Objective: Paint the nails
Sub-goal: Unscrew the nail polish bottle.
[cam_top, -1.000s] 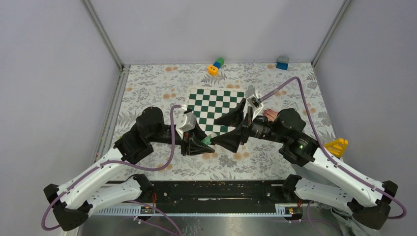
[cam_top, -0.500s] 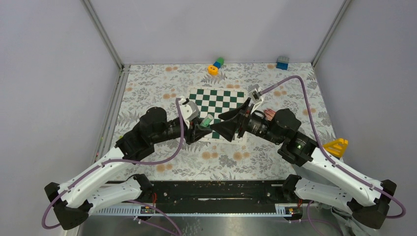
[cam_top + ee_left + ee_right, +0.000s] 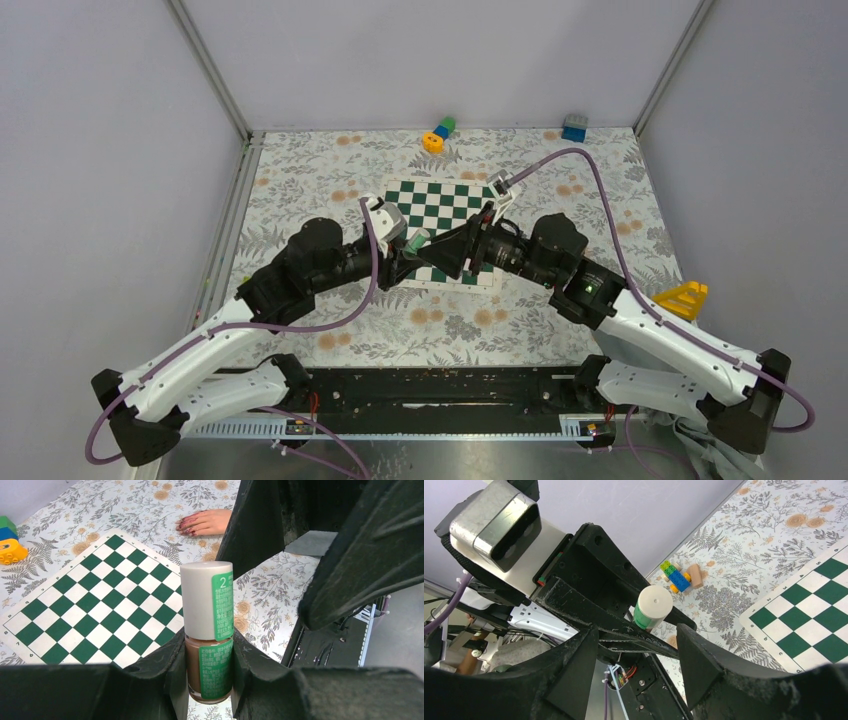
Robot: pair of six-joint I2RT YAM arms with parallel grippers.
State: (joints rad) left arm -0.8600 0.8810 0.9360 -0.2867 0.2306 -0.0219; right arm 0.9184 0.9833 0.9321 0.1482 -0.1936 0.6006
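Left wrist view first: my left jaws are clamped on the nail polish bottle [image 3: 200, 670], pinching its brown glass body from both sides and holding it tilted, with the white cap [image 3: 202, 600] standing clear above them (the green label carries a 2). My right jaws sit at about 2 o'clock of the bottle. In the right wrist view they stand apart with the cap between them and a gap showing on either side, so they grip nothing yet.

Further out, the chessboard [image 3: 90, 610] lies at 9 o'clock of the bottle on the flowered worktop [image 3: 150, 500]. The human hand [image 3: 212, 522] rests flat at 12 o'clock, beyond the board's corner, and the nails [image 3: 186, 529] show dark red, pointing toward 9 o'clock. In the top external view my right arm covers that hand. Toy bricks [image 3: 9, 542] sit off at 10 o'clock.

As I judge it, the step in hand is opening the bottle, and no brush is out. The next move calls for my right jaws to meet squarely on the cap, low enough not to slip off its rounded top. They would then twist while my left jaws hold the glass firm. After that, the brush should lift straight out (no further tilt, or the polish spills) and go to the hand at 12 o'clock.
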